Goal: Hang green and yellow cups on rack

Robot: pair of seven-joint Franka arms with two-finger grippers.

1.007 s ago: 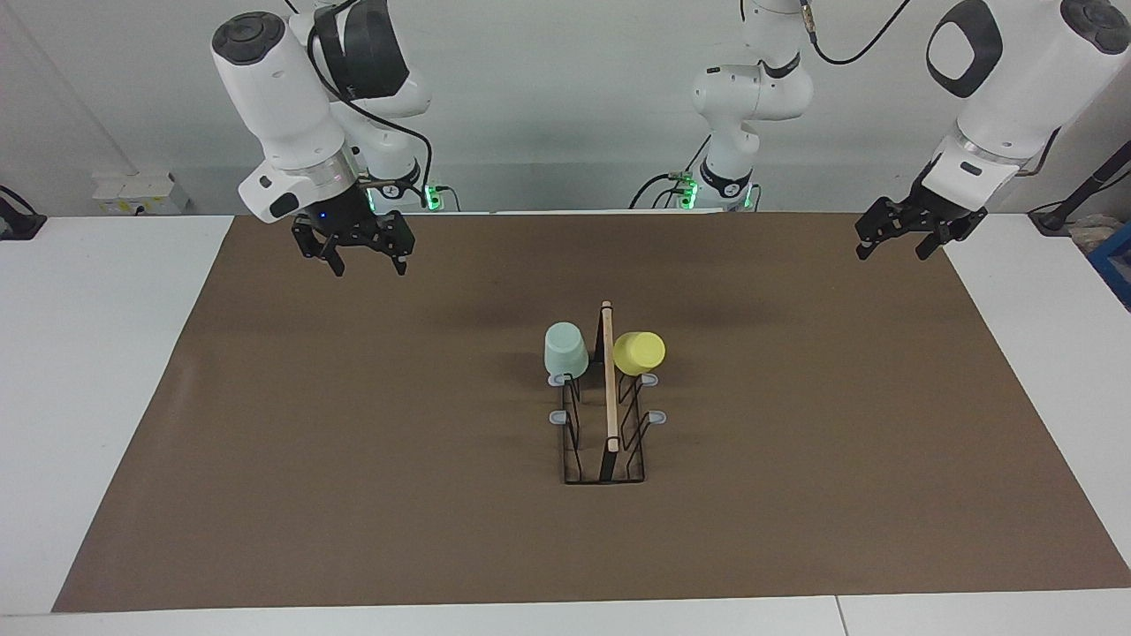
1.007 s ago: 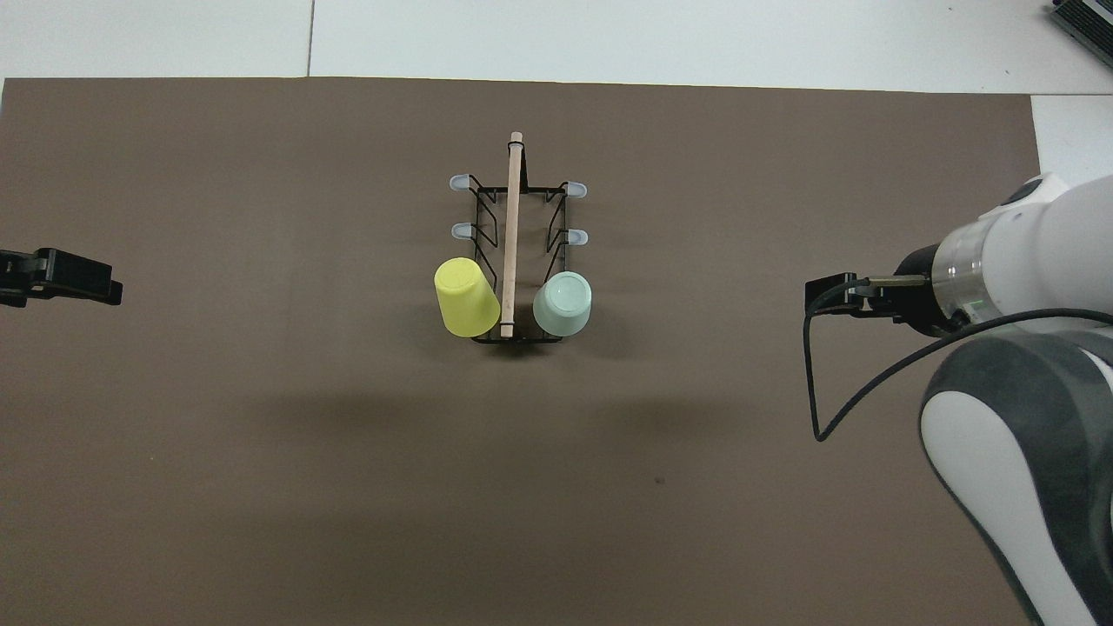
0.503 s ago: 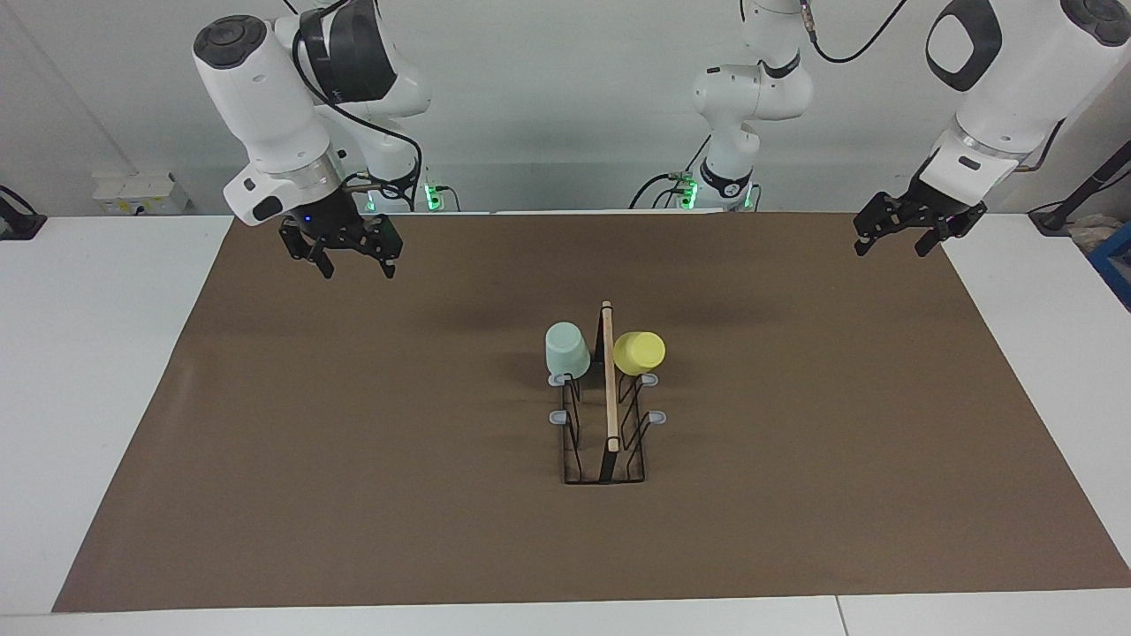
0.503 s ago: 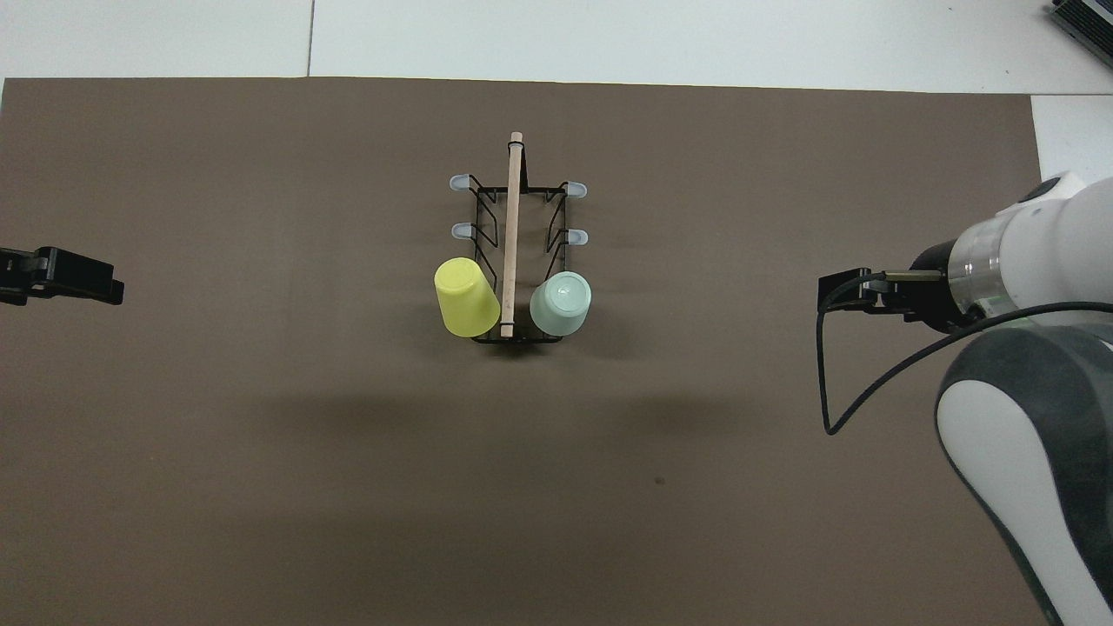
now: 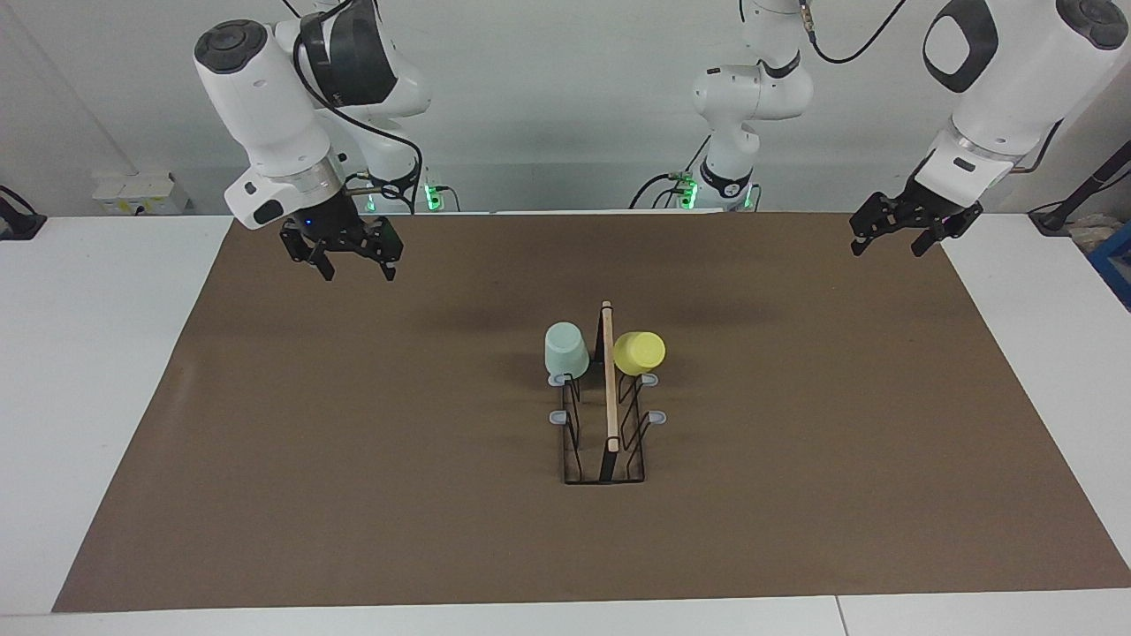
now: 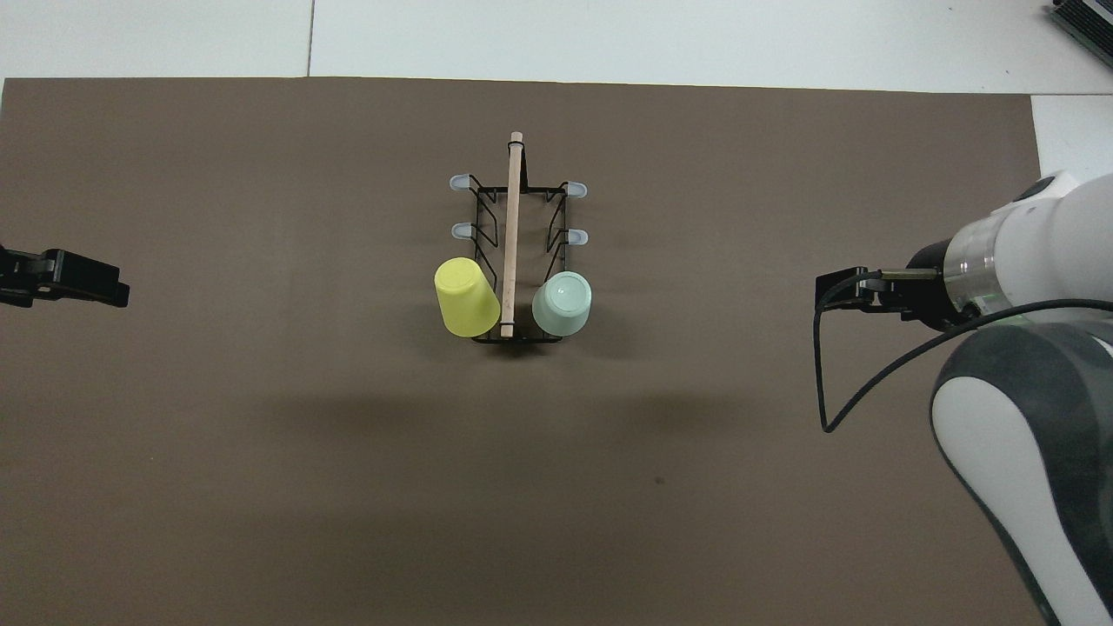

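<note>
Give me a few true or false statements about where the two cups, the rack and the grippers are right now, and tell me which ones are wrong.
1. Both cups hang on the rack. True.
2. The green cup and yellow cup sit on the same side of the wooden rod. False: one hangs on each side.
3. The cups are at the rack's end nearer the robots. True.
4. The right gripper holds the green cup. False: it is open, empty, up over the mat.
5. The left gripper is empty. True.
6. All six prongs carry cups. False: four grey-tipped prongs are bare.
</note>
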